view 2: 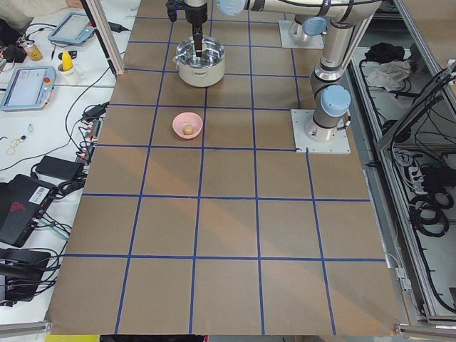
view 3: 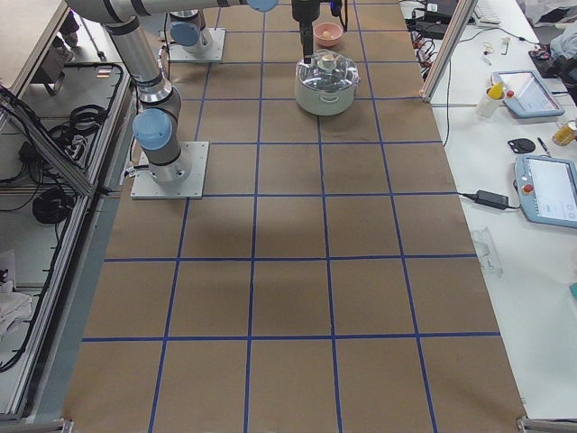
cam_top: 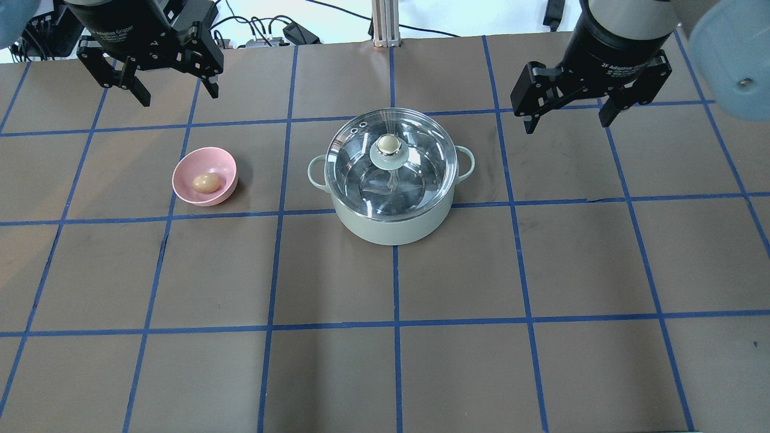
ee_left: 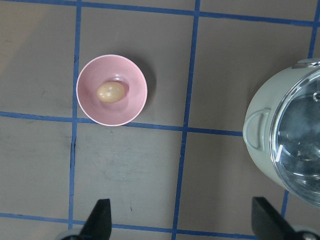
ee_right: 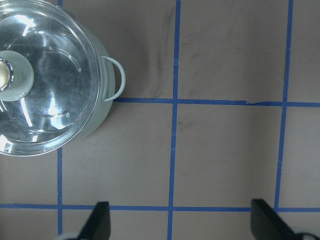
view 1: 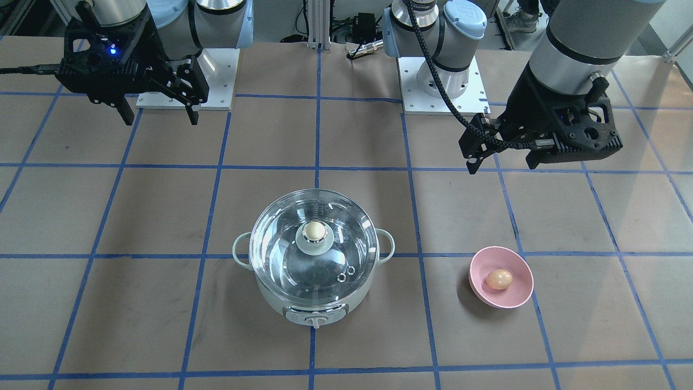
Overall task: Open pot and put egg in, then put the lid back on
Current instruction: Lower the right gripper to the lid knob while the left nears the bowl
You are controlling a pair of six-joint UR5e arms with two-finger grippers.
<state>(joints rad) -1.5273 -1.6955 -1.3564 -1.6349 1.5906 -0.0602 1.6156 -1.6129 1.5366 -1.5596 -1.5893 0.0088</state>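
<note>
The pale mint pot (cam_top: 391, 227) stands mid-table with the glass lid (cam_top: 421, 180) shut on it, cream knob (cam_top: 388, 144) at the centre. The tan egg (cam_top: 205, 183) lies in a small pink bowl (cam_top: 224, 166) to the pot's left. My left gripper (cam_top: 178, 91) hangs open and empty above the table behind the bowl. In the left wrist view the egg (ee_left: 110, 92) and the pot (ee_left: 260, 115) show. My right gripper (cam_top: 566, 122) hangs open and empty, high and to the pot's right. The right wrist view shows the lid (ee_right: 55, 100).
The table is brown paper with a blue tape grid. The arm bases (view 1: 441, 92) stand on white plates at the robot's side. Benches with tablets and cables (view 2: 28, 78) lie beyond the table's far edge.
</note>
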